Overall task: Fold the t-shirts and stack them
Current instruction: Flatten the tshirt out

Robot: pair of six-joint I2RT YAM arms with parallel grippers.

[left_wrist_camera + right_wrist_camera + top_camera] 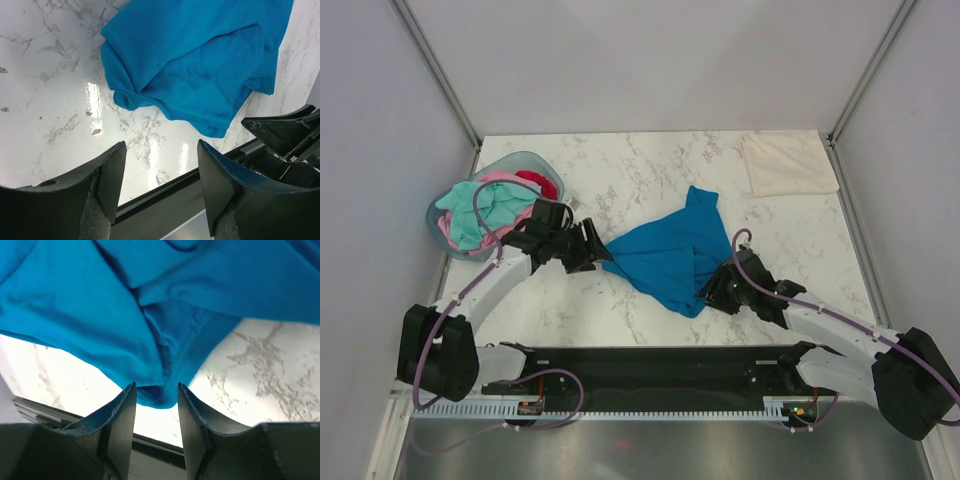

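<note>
Fingers of your left pincer (162, 150) stand spread wide with nothing between them, only bare marble table (620, 170) showing through the gap. Straight ahead of those tips lies the blue t-shirt (200, 55), crumpled and loosely doubled over itself. Its nearest rounded fold is close to the tips, but the wrist view shows a strip of tabletop between the two.

Your right pincer (156, 390) sits at the opposite side of the same shirt. Its fingers are drawn partway in around a bunched piece of the hem, which lies below and between the open tips, so you don't have the cloth gripped yet. From that spot the rest of the shirt spreads up and away ahead of the fingers, with white marble showing beneath and to the side.

Behind your left pincer, beside its wrist, is the oval basket (510, 158). It holds a mint green t-shirt (470, 215), a pink t-shirt (505, 180) and a red t-shirt (542, 185) heaped together. Well beyond your right pincer, past the blue shirt and off toward the far corner on its own side, the cream t-shirt (788, 165) lies folded flat.
</note>
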